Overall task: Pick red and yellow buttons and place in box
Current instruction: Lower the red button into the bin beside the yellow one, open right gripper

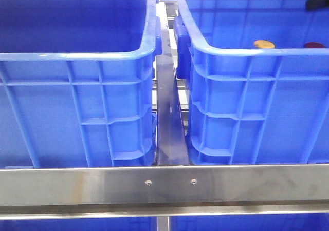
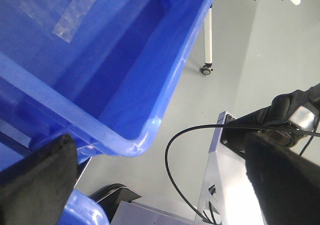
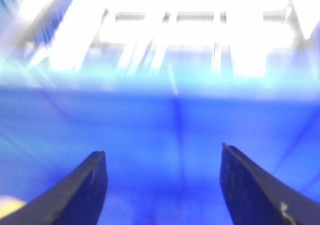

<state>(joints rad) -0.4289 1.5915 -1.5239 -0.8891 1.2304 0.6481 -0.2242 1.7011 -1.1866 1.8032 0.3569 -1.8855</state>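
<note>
Yellow button (image 1: 263, 44) and red button (image 1: 314, 45) lie flat in the right crate (image 1: 241, 87) (round, no long axis). Left gripper (image 2: 160, 185) and right gripper (image 3: 162, 185): both spread, empty.

you face two crates side by side behind a metal rail (image 1: 164, 186) that runs across the front. the left crate (image 1: 77, 56) and the right crate (image 1: 247, 61) stand apart, a metal strip (image 1: 168, 118) between them. two buttons (image 1: 263, 44) lie in the right crate, toward its right half, near each other.
</note>
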